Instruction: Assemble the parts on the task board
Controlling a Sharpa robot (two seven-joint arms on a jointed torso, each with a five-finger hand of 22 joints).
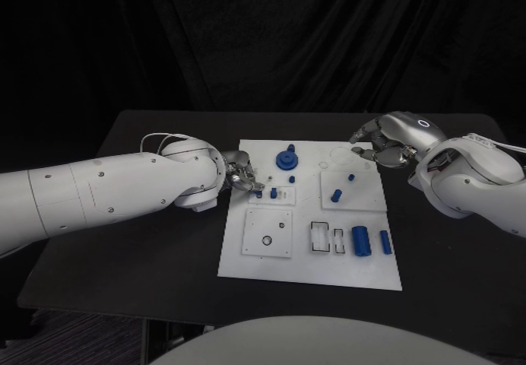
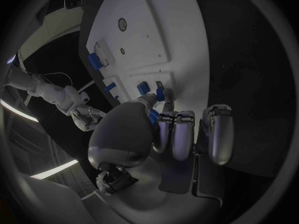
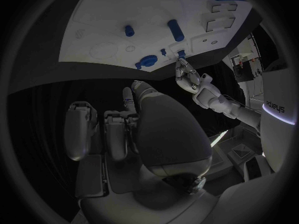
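Note:
The white task board (image 1: pixel 247 258) lies mid-table. My left hand (image 1: pixel 241 180) is at its left edge and pinches a small blue part (image 1: pixel 258 193) (image 2: pixel 160 92) between thumb and a finger, right at a small white block (image 1: pixel 280 196) where another blue peg (image 1: pixel 274 193) stands. A blue gear-like part (image 1: pixel 288 159) sits at the far side. Two blue pegs (image 1: pixel 337 195) stand in the right block, and two blue cylinders (image 1: pixel 359 239) lie nearer me. My right hand (image 1: pixel 381 144) (image 3: pixel 156 129) hovers over the far right corner, fingers curled in, nothing visible in them.
A square white plate with a round hole (image 1: pixel 268 233) and slotted white blocks (image 1: pixel 321 236) occupy the board's near half. The black table (image 1: pixel 131 258) stretches out on both sides of the board. My left forearm (image 1: pixel 109 190) lies across the table's left part.

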